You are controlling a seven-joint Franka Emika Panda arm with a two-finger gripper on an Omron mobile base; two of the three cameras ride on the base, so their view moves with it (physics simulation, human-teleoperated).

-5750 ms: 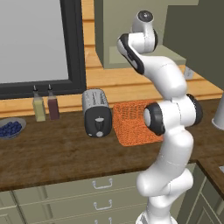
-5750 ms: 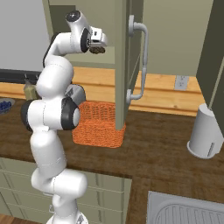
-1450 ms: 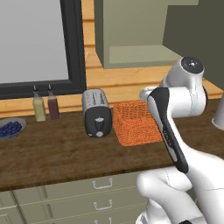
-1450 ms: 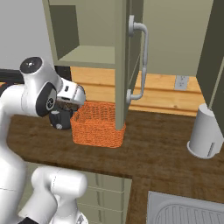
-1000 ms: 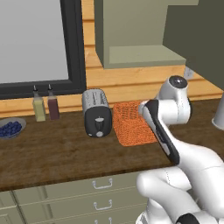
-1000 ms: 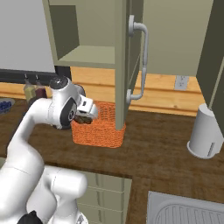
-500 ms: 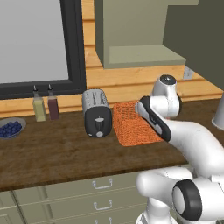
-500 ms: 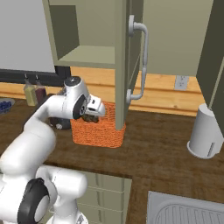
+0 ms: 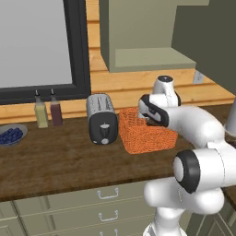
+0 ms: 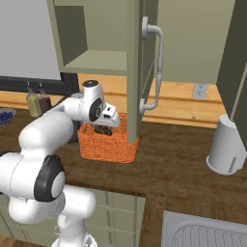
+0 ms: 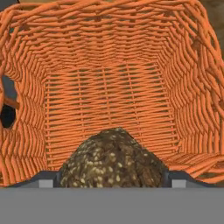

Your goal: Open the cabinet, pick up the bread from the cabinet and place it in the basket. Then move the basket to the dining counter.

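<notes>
End effector (image 10: 102, 129) sat inside the basket (image 11: 109, 87) — its jaws gripped the bread (image 11: 114, 159) at 6 o'clock in hand view; cabinet (image 10: 137, 62) door open.

basket (image 11: 109, 87): woven wicker, rough | bread (image 11: 114, 159): matt, speckled crust

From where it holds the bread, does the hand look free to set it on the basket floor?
Probably yes. The hand sits at the basket mouth with the bread between its fingers, and the woven floor ahead is bare.
</notes>
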